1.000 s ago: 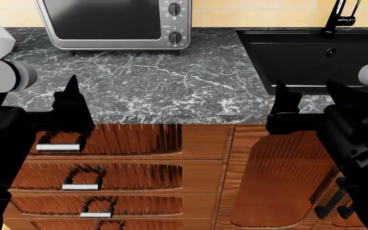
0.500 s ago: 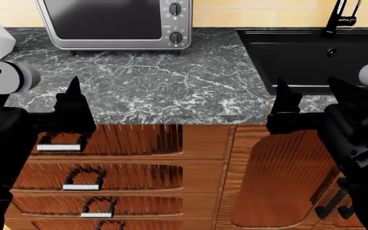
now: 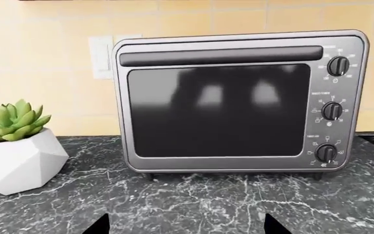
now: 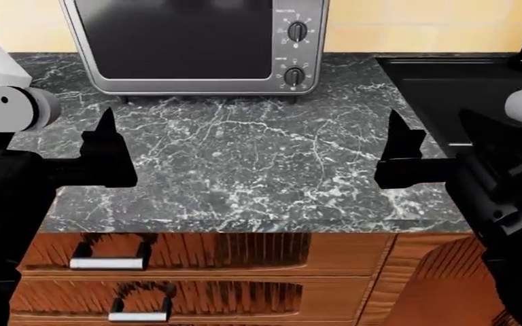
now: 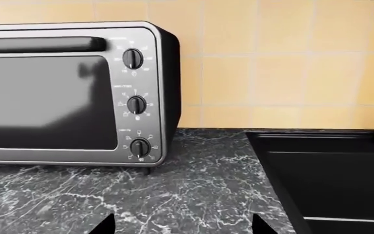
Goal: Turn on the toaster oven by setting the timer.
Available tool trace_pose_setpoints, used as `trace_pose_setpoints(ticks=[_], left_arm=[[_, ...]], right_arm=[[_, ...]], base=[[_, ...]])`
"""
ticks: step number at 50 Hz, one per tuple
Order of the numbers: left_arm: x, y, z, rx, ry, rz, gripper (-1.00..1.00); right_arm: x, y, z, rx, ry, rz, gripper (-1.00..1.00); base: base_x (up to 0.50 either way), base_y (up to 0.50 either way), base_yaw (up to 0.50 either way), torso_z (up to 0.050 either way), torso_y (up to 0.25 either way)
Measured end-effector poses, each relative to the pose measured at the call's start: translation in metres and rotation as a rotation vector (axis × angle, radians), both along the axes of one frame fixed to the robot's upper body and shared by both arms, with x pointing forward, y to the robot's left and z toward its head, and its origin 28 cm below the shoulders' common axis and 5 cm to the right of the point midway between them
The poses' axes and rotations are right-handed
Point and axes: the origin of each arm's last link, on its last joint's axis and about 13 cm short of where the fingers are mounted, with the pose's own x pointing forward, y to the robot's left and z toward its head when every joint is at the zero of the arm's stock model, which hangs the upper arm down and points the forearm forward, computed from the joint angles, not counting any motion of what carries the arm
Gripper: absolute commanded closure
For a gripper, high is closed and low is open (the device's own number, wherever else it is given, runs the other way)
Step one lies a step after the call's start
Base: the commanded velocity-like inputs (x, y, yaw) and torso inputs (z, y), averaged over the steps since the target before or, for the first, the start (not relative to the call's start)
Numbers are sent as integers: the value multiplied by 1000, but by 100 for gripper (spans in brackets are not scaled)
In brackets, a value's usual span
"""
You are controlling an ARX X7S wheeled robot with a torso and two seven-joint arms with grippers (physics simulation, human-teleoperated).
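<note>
Open marble countertop (image 4: 242, 170) is seen between both grippers and the toaster oven (image 4: 188, 41), nothing lying on it. The knob strip (image 5: 135, 105) is faced by bare counter, so a straight approach is left free. A potted succulent (image 3: 15, 146) is set beside the oven's far side, well apart from the knobs. The black sink (image 5: 330, 175) is sunk beside the knob side.

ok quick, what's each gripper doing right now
Left gripper: open, holding nothing, short of the toaster oven.
Right gripper: open, holding nothing, over the counter.
</note>
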Motion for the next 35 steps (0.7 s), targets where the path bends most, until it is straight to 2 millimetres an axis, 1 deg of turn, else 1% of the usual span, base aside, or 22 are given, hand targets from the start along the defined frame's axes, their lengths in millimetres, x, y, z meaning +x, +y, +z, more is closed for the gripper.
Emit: trace_pose_setpoints(ticks=[25,35], left_arm=[[-1,0,0,-4,-1,1,-100],[-1,0,0,-4,-2,1,-100]], right_arm=[[0,0,0,4,0,-2,-100],[-1,0,0,6,-2,-1,-100]], base=[[465,0,0,0,1],[0,0,0,0,1]])
